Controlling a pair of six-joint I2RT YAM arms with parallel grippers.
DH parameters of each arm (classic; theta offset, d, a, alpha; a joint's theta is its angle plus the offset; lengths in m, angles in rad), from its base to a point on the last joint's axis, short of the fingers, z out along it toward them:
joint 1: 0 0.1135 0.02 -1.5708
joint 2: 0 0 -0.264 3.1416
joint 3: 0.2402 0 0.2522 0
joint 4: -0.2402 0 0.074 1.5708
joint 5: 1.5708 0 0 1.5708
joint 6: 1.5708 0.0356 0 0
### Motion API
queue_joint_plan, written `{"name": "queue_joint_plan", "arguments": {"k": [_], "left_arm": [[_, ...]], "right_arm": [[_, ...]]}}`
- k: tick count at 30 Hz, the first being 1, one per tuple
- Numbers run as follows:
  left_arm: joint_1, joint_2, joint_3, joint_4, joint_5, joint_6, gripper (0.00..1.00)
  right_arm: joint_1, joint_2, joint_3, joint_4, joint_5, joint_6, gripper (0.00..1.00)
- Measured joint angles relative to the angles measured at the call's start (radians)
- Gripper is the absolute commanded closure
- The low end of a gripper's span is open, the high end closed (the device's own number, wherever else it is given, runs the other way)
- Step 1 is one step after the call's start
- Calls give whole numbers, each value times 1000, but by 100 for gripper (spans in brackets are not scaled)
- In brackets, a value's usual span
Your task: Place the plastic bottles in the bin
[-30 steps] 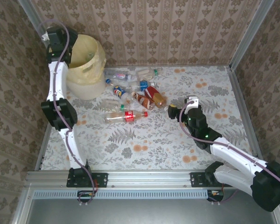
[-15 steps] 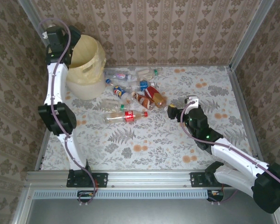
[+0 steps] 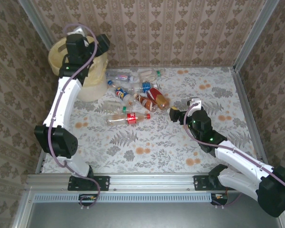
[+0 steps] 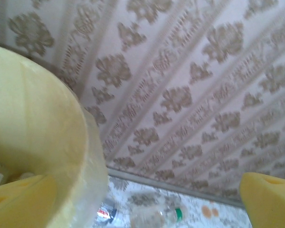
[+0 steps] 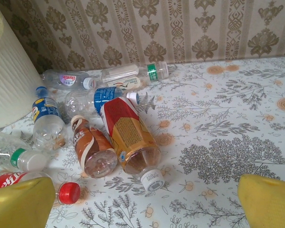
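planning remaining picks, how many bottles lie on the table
8, clustered by the bin: back, pink-label bottle, green-band bottle; middle, blue-label bottle, blue-cap bottle, brown bottle, orange bottle; front, green-label bottle, red-cap bottle. Maybe more hidden.

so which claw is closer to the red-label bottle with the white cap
right: the right claw hovers just short of that bottle, the left claw is off over the bin

Bin [image 4: 47,142] rim, wallpaper [image 4: 190,95] bkgd, fingers [image 4: 268,199] apart
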Motion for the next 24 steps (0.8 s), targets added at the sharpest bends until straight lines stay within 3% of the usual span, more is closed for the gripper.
{"name": "queue_joint_plan", "arguments": {"k": [10,15,19,24], "left_arm": [[-166,-131,-309,4,-98,28,0],[-185,-134,-389,-32,-103,57,0],[-198,-135,-451,-81,-26,215,0],[-317,-132,-436,-251,27,524,0]], "right_arm": [[0,0,-21,3,0,6,0],[0,0,-22,4,-1,6,0],[0,3,-22,4,-3,6,0],[0,29,-22,10,-3,1,0]]}}
